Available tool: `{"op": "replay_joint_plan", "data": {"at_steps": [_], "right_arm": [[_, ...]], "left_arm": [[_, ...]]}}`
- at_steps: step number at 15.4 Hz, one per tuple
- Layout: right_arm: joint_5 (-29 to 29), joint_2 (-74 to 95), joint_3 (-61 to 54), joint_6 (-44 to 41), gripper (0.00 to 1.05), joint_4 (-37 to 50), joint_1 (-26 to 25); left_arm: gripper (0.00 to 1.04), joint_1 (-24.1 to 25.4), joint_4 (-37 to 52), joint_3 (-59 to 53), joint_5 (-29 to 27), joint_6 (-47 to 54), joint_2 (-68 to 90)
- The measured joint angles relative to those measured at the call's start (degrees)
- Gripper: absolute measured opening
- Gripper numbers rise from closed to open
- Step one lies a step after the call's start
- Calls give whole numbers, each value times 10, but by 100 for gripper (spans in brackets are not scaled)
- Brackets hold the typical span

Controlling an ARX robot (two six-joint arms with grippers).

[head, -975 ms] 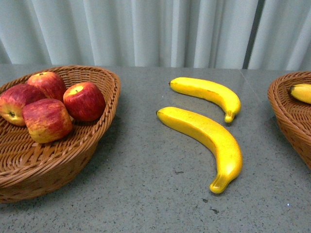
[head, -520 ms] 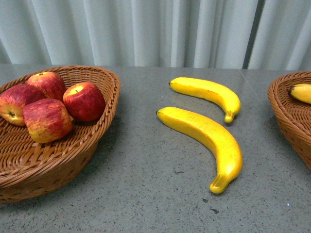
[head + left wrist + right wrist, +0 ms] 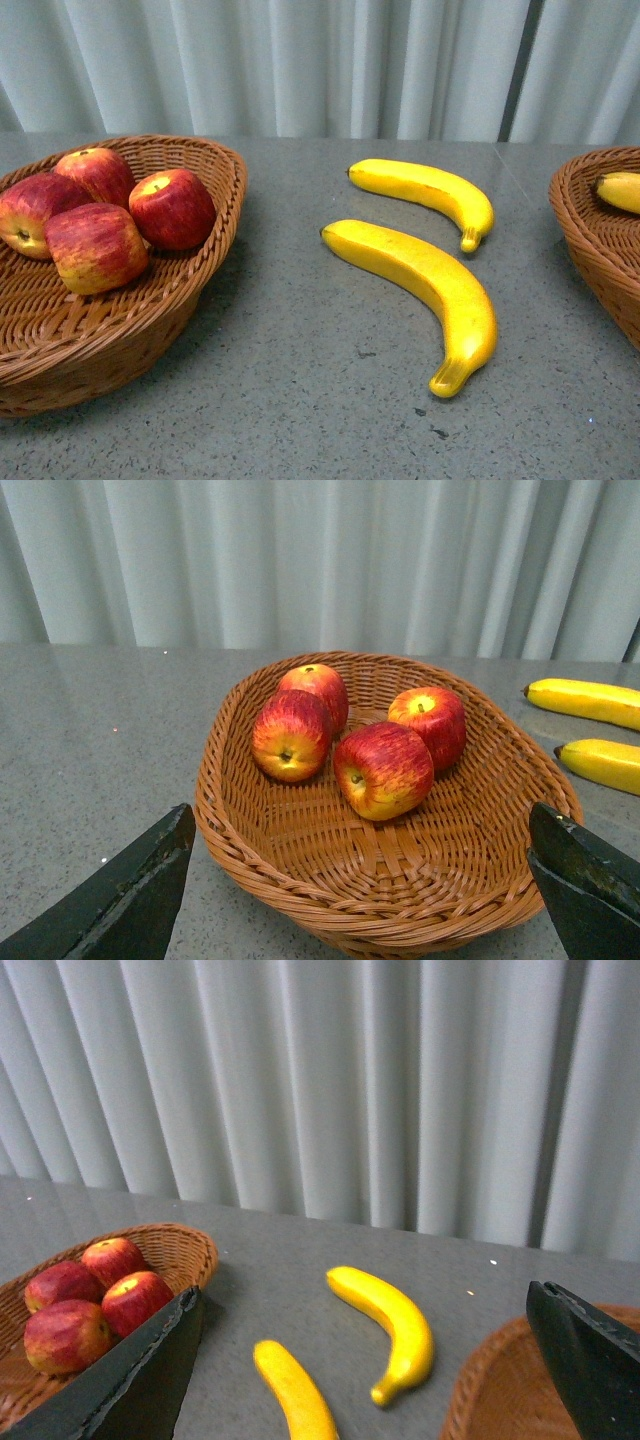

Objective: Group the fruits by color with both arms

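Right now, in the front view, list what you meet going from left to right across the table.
Left basket holding four apples → near banana and far banana, overlapping, so neither comes first → right basket holding another banana.

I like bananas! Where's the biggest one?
Front view: the biggest banana lies on the table, nearer than the smaller banana, right of the apple basket.

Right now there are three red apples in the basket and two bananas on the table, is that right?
Not quite. The left wrist view shows four red apples in the basket, not three. The two bananas on the table are right.
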Motion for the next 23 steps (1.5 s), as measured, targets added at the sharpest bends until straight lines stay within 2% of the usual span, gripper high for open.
{"op": "replay_joint_plan", "data": {"at_steps": [3,6,9,10,12,17,23], "right_arm": [[-3,90,57,-3,98,15,27],[-3,187,128,-14,98,-8,57],[-4,377,301,-47,98,-104,105],[3,466,400,-80,98,-188,118],[14,522,453,-110,98,-277,121],[21,554,461,-158,98,-414,117],[54,581,462,-194,98,-432,98]], "left_arm": [[98,0,0,0,0,0,0],[98,0,0,0,0,0,0],[98,0,0,0,0,0,0],[98,0,0,0,0,0,0],[98,0,0,0,0,0,0],[98,0,0,0,0,0,0],[98,0,0,0,0,0,0]]}}
